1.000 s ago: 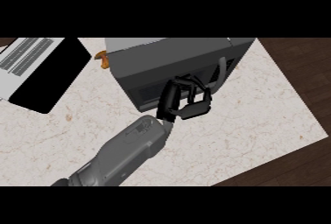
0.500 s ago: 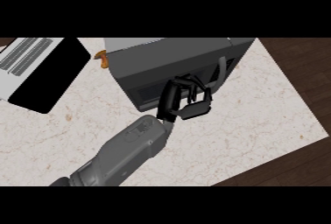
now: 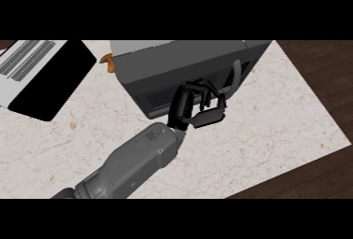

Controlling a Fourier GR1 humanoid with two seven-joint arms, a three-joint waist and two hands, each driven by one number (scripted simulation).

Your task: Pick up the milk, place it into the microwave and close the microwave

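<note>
The left robot hand (image 3: 204,115) lay against the front of the microwave (image 3: 179,58), just beside its grey handle (image 3: 235,77), fingers curled and with nothing in them. The microwave stood at the far side of the worktop (image 3: 283,135), its door (image 3: 157,97) looking shut. The milk was out of sight, perhaps behind that door.

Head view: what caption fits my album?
Robot hand, fingers curled, at the grey microwave door on a pale counter.
</note>
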